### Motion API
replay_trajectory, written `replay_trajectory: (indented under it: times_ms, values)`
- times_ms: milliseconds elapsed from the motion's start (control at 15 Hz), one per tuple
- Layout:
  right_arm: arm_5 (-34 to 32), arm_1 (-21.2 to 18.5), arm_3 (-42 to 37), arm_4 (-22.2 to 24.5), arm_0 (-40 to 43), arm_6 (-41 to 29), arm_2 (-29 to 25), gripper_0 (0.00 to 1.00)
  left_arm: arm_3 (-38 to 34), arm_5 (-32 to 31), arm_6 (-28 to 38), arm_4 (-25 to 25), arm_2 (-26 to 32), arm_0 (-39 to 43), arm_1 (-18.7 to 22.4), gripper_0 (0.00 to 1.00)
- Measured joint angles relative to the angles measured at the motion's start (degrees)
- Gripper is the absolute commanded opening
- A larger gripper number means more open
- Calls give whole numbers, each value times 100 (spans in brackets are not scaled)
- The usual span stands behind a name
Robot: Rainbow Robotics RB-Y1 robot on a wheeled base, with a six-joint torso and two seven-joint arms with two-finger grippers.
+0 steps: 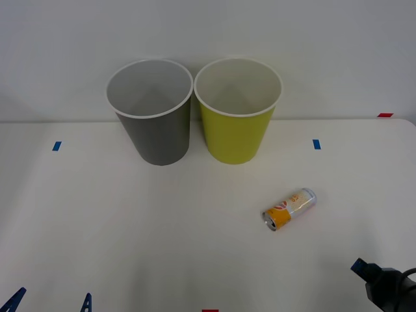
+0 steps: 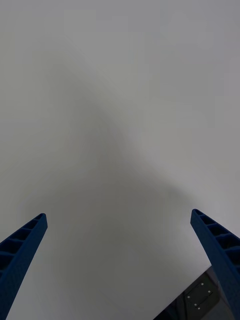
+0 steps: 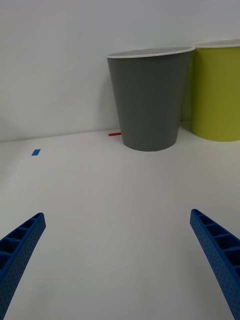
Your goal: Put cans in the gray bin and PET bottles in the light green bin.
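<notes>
Plain white wall (image 1: 208,32) behind white table (image 1: 130,227), seemingly evenly lit.

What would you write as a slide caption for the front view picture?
Small can lying on its side on the white table, before the upright gray bin and light green bin.

Right gripper (image 2: 120,265): blue ribbed fingers (image 2: 22,250) spread wide apart, nothing between them. Plain pale surface ahead, possibly the worktop (image 2: 120,125). Dark part (image 2: 197,297) beside one finger.
</notes>
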Motion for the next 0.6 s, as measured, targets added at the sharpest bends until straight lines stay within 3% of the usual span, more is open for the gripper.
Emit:
replay_trajectory:
  times_ms: [267, 600]
  values:
    - [359, -149, 0, -315, -775, -640, -69, 100, 0, 0, 0, 0, 0, 0, 0, 100]
    - [1175, 41, 0, -1724, -1859, -1267, -857, 100, 0, 0, 0, 0, 0, 0, 0, 100]
